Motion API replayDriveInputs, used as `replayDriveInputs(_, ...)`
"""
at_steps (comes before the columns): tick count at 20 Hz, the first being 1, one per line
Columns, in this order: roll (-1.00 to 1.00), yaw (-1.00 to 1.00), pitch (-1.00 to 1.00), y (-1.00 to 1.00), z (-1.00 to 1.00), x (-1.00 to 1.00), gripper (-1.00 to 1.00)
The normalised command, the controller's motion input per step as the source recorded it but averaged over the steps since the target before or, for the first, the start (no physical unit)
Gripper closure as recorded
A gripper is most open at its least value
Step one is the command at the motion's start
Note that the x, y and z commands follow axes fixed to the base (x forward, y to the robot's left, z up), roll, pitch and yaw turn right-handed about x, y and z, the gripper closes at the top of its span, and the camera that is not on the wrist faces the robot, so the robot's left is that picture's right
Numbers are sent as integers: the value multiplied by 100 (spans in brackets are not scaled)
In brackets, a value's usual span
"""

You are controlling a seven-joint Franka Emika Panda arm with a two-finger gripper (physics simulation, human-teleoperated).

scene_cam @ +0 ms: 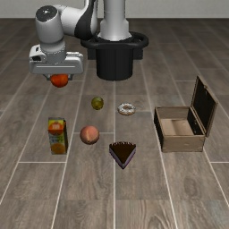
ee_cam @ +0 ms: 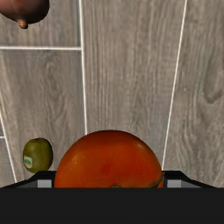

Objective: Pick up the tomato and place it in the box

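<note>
Tomato is hanging pinched between the jaws of the gripper, clear of the floor, with the fingers pressing on its two sides; in the wrist view the tomato is bulging just ahead of the gripper, and the planks are lying well beneath it. By my reading, the pick is done and the carry is the step now in hand. Going from the exterior view's left to its right: an orange juice carton is standing upright on the floor, well forward of the jaws; a peach is resting beside it, a little farther towards the right; a small green fruit is sitting nearer the jaws, low and to one side of them; a dark cake slice and a glazed doughnut are lying farther across; and the wooden box is waiting well apart from the jaws at the far right, its lid propped open. The next move is likely calling for a long sideways sweep at height, passing above the doughnut, then a descent over the open box before the jaws part. The surface is a grey-brown plank floor, and the black robot base is standing close beside the jaws.
</note>
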Motion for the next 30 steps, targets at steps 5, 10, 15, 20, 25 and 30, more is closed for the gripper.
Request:
replayDriveInputs(5, 0, 0, 0, 100, 0, 0, 100)
replayDriveInputs(10, 0, 0, 0, 100, 0, 0, 100)
replayDriveInputs(15, 0, 0, 0, 100, 0, 0, 100)
replayDriveInputs(20, 0, 0, 0, 100, 0, 0, 100)
replayDriveInputs(25, 0, 0, 0, 100, 0, 0, 100)
replayDriveInputs(30, 0, 0, 0, 100, 0, 0, 100)
